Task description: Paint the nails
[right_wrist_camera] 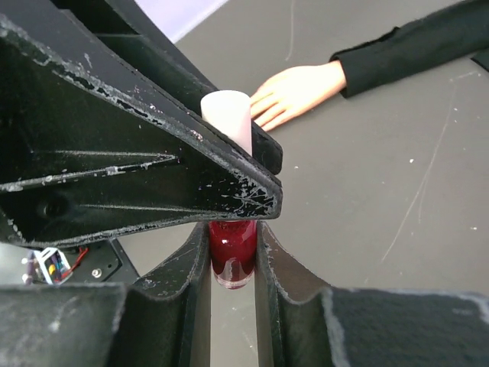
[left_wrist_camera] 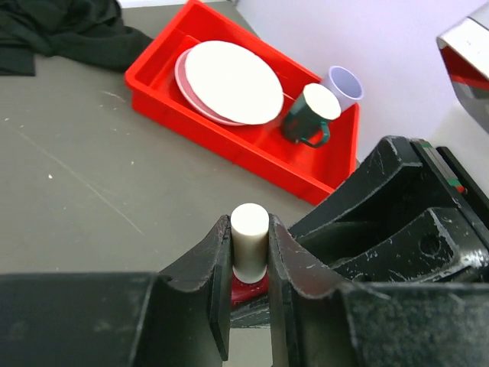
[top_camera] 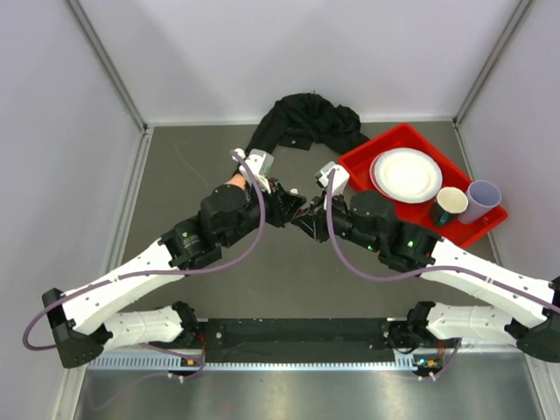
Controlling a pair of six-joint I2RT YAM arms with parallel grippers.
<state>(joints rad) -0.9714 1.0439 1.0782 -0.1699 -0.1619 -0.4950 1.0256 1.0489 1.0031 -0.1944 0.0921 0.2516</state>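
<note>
A red tray (top_camera: 372,144) sits on the grey table (top_camera: 289,280), and everything here is told from that tray. Inside the tray are a white plate (top_camera: 406,173) and a green mug (top_camera: 451,204). A light purple cup (top_camera: 481,199) stands right at the tray's far right edge. Just left of the tray, the two arms meet over the table. The right gripper (right_wrist_camera: 231,237) squeezes the red polish bottle (right_wrist_camera: 231,260) tight between its two fingers. The left gripper (left_wrist_camera: 249,233) is clamped on the bottle's white cap (left_wrist_camera: 250,218). A bit further left of the tray lies the peach pretend hand (right_wrist_camera: 294,95), flat on the table. Its black sleeve (top_camera: 306,122) runs back in a heap past the tray's far left corner. The nails (right_wrist_camera: 261,107) are at its fingertips, which point toward the bottle, but they are too tiny to see well.
</note>
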